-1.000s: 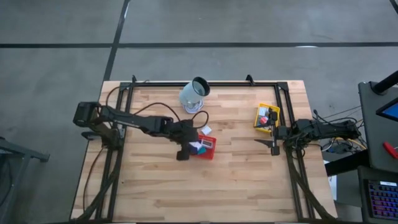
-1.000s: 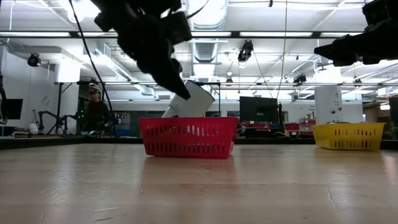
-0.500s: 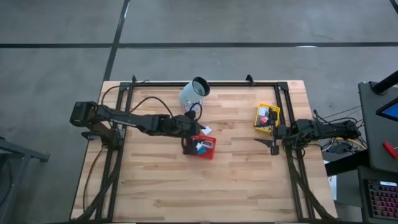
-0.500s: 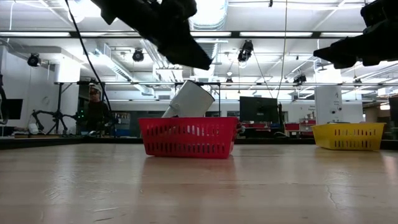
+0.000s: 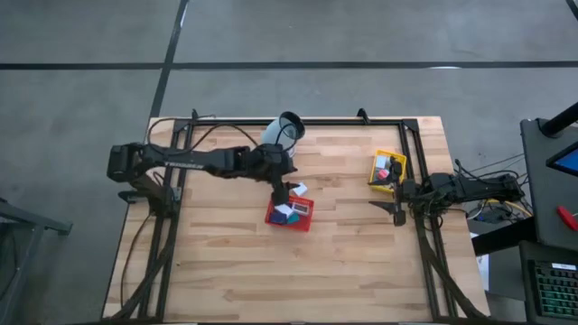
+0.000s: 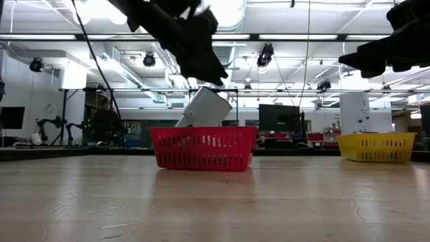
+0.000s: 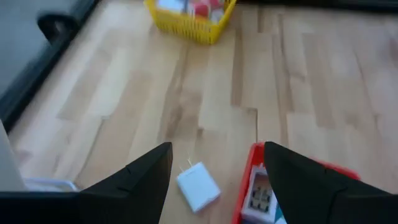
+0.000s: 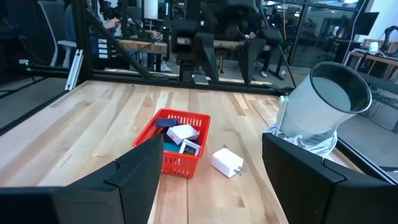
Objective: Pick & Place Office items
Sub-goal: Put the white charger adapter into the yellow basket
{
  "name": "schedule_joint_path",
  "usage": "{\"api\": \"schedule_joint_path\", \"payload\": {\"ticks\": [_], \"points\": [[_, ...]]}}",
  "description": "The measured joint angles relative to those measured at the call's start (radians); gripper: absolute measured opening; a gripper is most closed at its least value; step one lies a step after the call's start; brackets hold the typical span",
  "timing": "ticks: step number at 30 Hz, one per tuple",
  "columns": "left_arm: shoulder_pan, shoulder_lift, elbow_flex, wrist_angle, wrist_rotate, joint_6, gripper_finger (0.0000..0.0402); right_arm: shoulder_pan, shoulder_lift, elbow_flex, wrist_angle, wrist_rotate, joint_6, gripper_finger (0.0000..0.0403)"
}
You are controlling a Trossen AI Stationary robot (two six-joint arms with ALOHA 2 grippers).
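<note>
The wrist views show both jaws spread wide, white charger (image 7: pixel 198 186) between trays.

From my right wrist camera I see a red tray (image 8: pixel 176 144) on the wooden table (image 8: pixel 81 124), holding a few small items, a white block (image 8: pixel 183 133) among them. Just beside it a white charger (image 8: pixel 226 162) lies on the bare wood, apart from the tray. The tilted grey cup (image 8: pixel 320 102) sits farther over, and my own two fingers (image 8: pixel 130 173) stand wide apart, empty.

Overhead, table-level and both wrist cameras all catch the red tray (image 5: pixel 290 213).
</note>
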Motion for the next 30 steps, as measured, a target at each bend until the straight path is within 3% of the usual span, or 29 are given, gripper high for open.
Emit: {"api": "schedule_joint_path", "payload": {"ticks": [5,18,24,30], "points": [[0.022,0.128,0.118,-0.145,0.05,-0.003,0.0257,0.0,0.001,0.0,-0.005,-0.001,0.024,0.0266],[0.037,0.495,0.6,-0.624,0.004,0.016,0.0257,0.0,0.005,0.0,-0.076,-0.032,0.089,0.0264],[0.059,0.6,0.704,-0.737,-0.007,-0.052,0.0257,0.0,0.005,0.0,-0.078,-0.066,0.096,0.0269],[0.069,0.611,0.722,-0.76,-0.003,-0.156,0.0257,0.0,0.005,0.0,-0.079,-0.155,0.073,0.0266]]}}
